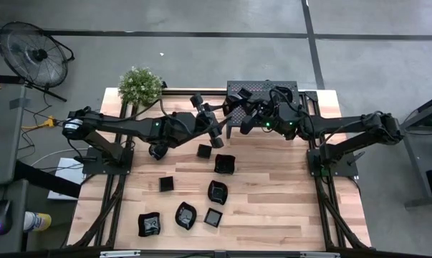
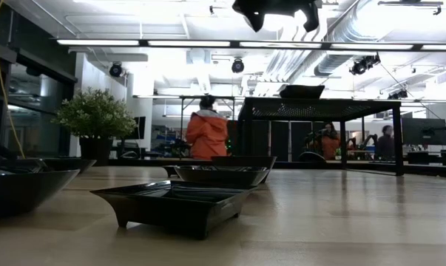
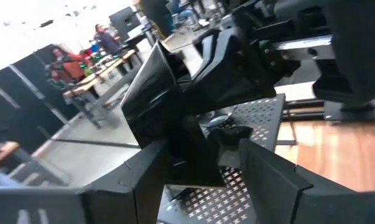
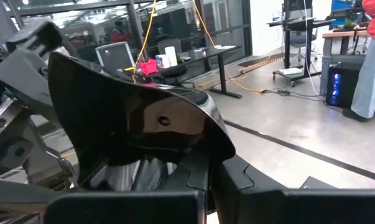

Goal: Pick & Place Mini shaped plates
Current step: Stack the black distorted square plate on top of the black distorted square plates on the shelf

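A black glossy mini plate [image 4: 137, 118] with a wavy rim stands on edge in the air, just in front of the black perforated rack [image 1: 262, 92]. My right gripper [image 4: 193, 177] is shut on it. My left gripper [image 3: 206, 177] faces it from the table's left, open, with one finger on each side of the plate [image 3: 153, 93]; I cannot tell whether they touch it. Both grippers meet at the far middle of the table [image 1: 231, 115]. Several more mini plates [image 1: 217, 192] lie flat on the wood. Another plate [image 2: 300, 91] sits on the rack's top. My right gripper holds the plate by its lower rim [image 4: 175, 158], pinched between the two fingers. The fingers come level from the table's right. The plate stands upright on edge above the fingers, clear of the table and the rack, its hollow side toward the wrist camera.
A potted plant [image 1: 140, 84] stands at the table's far left corner. The rack [image 2: 319, 109] stands on legs at the far edge. Bare wood [image 1: 287, 193] lies to the right of the loose plates. People and desks show in the room beyond the table.
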